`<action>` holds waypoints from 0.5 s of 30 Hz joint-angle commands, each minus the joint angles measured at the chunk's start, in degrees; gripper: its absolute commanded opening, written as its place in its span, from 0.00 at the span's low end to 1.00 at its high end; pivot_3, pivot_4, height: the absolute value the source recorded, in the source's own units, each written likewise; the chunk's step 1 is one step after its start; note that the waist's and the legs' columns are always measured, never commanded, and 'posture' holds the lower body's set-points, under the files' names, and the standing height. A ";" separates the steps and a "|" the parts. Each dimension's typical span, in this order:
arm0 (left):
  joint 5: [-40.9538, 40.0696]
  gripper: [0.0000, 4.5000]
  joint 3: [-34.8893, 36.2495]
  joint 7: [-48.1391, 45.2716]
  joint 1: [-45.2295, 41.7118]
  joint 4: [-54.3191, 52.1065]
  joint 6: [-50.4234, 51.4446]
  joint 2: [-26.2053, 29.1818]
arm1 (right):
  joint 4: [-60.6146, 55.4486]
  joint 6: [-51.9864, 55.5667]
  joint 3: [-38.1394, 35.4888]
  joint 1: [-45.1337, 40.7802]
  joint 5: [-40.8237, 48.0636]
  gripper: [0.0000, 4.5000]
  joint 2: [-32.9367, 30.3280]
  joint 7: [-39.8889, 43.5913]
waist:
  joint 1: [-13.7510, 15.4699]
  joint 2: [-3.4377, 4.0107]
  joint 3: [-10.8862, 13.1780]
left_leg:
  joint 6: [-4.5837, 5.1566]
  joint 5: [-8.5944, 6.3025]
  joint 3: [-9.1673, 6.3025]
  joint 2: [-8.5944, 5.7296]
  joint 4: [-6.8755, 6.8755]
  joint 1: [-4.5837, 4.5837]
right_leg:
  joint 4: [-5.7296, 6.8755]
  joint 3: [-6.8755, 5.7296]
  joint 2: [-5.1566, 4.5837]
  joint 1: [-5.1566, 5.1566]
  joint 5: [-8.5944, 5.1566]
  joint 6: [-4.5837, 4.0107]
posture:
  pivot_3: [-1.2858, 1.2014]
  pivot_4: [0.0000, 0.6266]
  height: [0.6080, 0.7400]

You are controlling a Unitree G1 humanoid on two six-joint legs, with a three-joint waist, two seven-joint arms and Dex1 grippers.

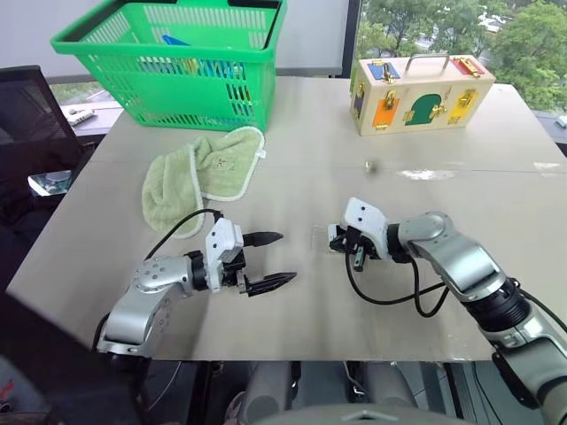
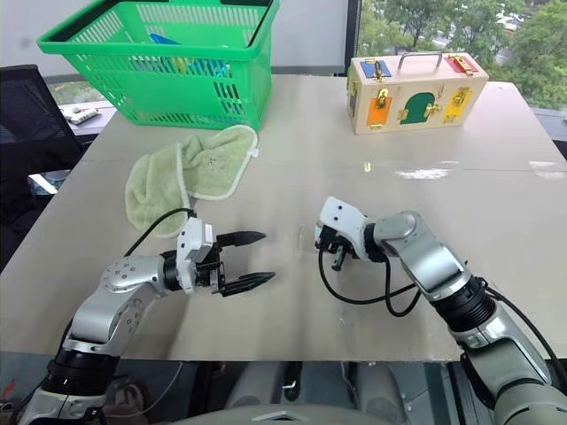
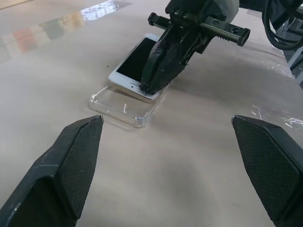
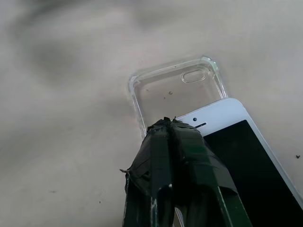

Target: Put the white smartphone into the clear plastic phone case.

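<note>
**Phone partly over the case, not yet seated**

Smartphone and case lie together near the middle of the tabletop point(image 1: 292, 354), between the two arms. The white smartphone point(image 3: 135, 66) rests screen up, with one end overlapping the clear plastic phone case point(image 3: 124, 106) and the rest of its body extending past the case's far end onto the bare surface. The near end of the case, with its camera cut-out, is uncovered, so roughly a third of the shell is still empty.

The right gripper point(image 3: 154, 85) has its jaws closed together with nothing between them, and their joined tip bears on the phone's edge near the end that lies over the case; it appears to be used as a pusher rather than as a clamp. The left gripper point(image 1: 266, 261) hovers nearby on the other side of the case, jaws spread wide and empty, pointing toward the phone without touching anything.

Judged from this, the task is under way but unfinished: the phone has been brought to the case and roughly aligned, yet it must still slide fully along the shell and be pressed inside the rim. Green basket point(image 1: 177, 62), cloth point(image 1: 199, 173) and latch box point(image 1: 416, 93) lie well apart.
</note>
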 commanded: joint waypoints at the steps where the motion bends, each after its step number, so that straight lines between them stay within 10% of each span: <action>1: -0.71 1.00 0.27 0.27 -0.57 -2.07 0.27 0.00 | -4.12 3.98 -5.84 0.70 5.63 0.01 1.40 -0.33 | 0.05 0.05 0.05 | 0.00 0.00 0.00 0.00 0.00 -0.02 | 0.00 0.00 0.00 -0.01 0.00 0.00 | 0.52 0.24 1.00; 7: -0.88 1.00 0.19 1.00 -0.70 -3.18 1.42 -0.17 | -8.06 12.26 -14.57 -5.23 11.71 0.01 3.75 -4.98 | -0.05 0.16 0.15 | 0.21 0.13 0.03 0.00 -0.03 -0.19 | 0.00 0.02 0.10 -0.13 0.02 -0.02 | 0.52 0.24 1.00; 15: -1.15 1.00 0.02 1.63 -0.08 -4.92 2.14 -0.24 | 6.42 0.49 -1.80 -12.69 0.48 0.01 -5.37 -2.96 | -0.02 0.20 0.18 | 0.02 0.01 0.13 -0.05 -0.06 -0.23 | -0.02 0.06 0.08 -0.27 0.01 -0.02 | 0.52 0.24 1.00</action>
